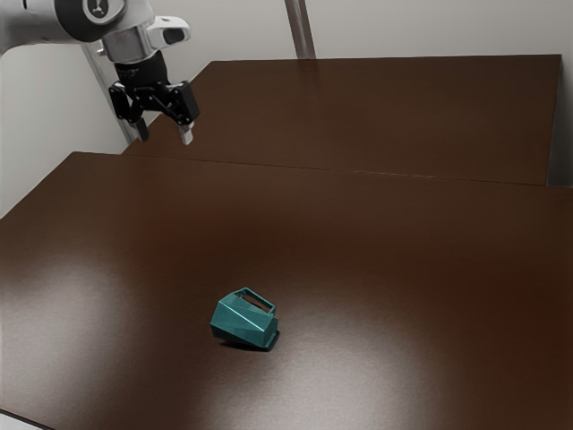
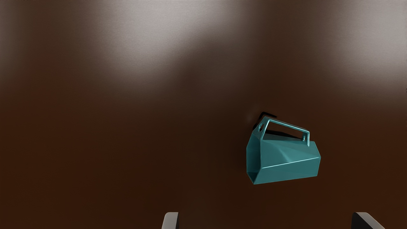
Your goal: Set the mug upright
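In the exterior view, going left to right, the arm [image 1: 40,22] is reaching in over the table [image 1: 116,260]; next, the gripper [image 1: 165,136] is hanging high above the table, with its fingers [image 2: 170,221] standing wide apart and holding nothing; then the green mug [image 1: 243,324] is lying on its side on the table, well away from the table's back edge; so it isn't standing up there now.

In the wrist view the mouth [image 2: 253,156] is showing hollow and wide, the handle [image 2: 287,125] is sticking out from one side, and the bottom end [image 2: 310,165] is looking thinner.

The mug is looking light and stiff, so I'm guessing it won't be squashing; its shiny sides may be slipping, and it may be chipping if it is falling on the table; I can't tell what it is made of.

I'm thinking the best hold is going across the flat sides near the bottom end, without bumping the handle; the thin handle may be letting the mug swing; the mouth is needing to be pointing up from the table at the end.
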Controlling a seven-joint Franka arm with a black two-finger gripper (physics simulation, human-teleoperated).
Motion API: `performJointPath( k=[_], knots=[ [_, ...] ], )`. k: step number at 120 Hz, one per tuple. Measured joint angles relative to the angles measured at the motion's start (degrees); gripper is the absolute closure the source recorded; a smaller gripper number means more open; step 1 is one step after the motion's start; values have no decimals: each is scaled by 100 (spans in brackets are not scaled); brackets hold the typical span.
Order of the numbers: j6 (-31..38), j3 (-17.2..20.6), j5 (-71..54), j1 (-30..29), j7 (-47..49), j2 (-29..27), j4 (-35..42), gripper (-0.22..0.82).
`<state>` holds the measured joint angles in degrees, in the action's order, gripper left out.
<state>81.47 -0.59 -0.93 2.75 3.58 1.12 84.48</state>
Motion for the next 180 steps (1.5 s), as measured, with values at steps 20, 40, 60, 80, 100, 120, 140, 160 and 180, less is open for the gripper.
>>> performJointPath(
  k=[20,40,60,80,100,120,140,160,180],
  knots=[
    [17,5,-3,-72,9,-44,104,2],
    [436,-17,78,-170,-20,-381,859,2],
    [1118,-123,662,-352,-174,-566,1622,2],
    [1964,-198,1412,-437,-480,-693,2410,2],
    [2718,-246,2286,-507,-928,-835,3182,2],
    [3313,-323,3095,-511,-1450,-909,3846,2],
    [3764,-459,3870,-523,-2007,-951,4512,2],
    [3988,-506,4249,-516,-2453,-997,4949,2],
    [4105,-538,4526,-513,-2721,-994,5330,2]
  ],
)
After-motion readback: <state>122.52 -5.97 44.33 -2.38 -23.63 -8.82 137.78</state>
